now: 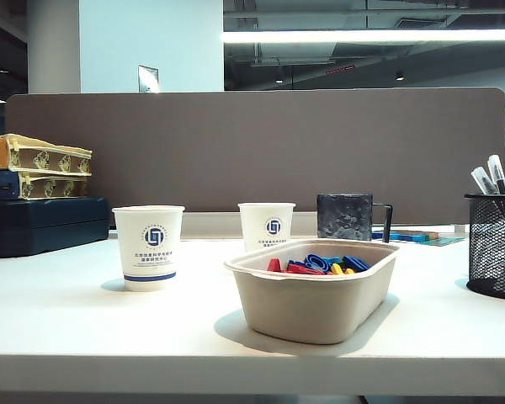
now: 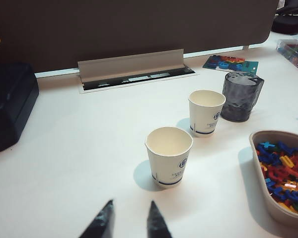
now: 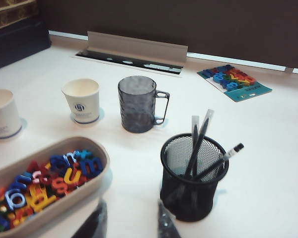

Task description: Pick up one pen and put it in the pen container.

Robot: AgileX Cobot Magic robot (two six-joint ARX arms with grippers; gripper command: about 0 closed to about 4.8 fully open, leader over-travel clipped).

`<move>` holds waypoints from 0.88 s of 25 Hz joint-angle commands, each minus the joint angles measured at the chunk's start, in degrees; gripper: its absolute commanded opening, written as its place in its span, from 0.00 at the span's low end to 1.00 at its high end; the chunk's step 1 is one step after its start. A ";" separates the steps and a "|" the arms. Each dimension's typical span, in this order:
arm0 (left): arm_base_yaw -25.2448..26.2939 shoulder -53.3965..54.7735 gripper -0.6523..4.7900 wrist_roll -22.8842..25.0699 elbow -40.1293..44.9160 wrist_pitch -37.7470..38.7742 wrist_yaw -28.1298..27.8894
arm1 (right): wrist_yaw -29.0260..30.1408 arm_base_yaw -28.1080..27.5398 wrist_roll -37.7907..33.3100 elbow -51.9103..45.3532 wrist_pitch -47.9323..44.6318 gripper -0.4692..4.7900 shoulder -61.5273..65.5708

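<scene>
The pen container, a black wire-mesh cup, stands at the table's right side. Three pens lean inside it: one nearly upright, one beside it, one tilted over the rim. Two pen tops show above the rim in the exterior view. My right gripper hovers above the table between the beige tray and the pen container, open, with nothing between its fingers. My left gripper is open and empty above bare table, just short of a paper cup. Neither gripper appears in the exterior view.
A beige tray of coloured plastic letters sits mid-table. Two paper cups and a dark speckled mug stand behind it. A letter card lies near the brown partition. Dark boxes are stacked far left.
</scene>
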State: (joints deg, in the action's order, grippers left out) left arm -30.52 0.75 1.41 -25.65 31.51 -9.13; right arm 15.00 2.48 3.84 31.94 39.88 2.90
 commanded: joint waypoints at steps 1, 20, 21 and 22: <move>0.09 -0.07 0.27 1.51 0.13 -2.27 0.09 | -0.09 0.07 -0.59 -1.79 -4.39 0.33 -0.07; 0.09 0.02 0.27 -1.46 9.51 -17.51 -7.80 | -0.11 0.13 -4.42 -12.04 -21.42 0.33 -0.07; 0.09 0.02 0.27 -1.49 9.81 -17.86 -7.80 | -0.11 0.13 -4.55 -12.57 -22.34 0.33 -0.04; 0.09 0.02 0.27 -1.49 10.36 -18.47 -7.80 | -0.11 0.13 -5.60 -13.51 -23.91 0.33 -0.04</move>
State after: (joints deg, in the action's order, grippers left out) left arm -30.52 0.78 0.16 -15.55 14.76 -16.71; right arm 15.00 2.48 -0.64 18.70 18.76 2.83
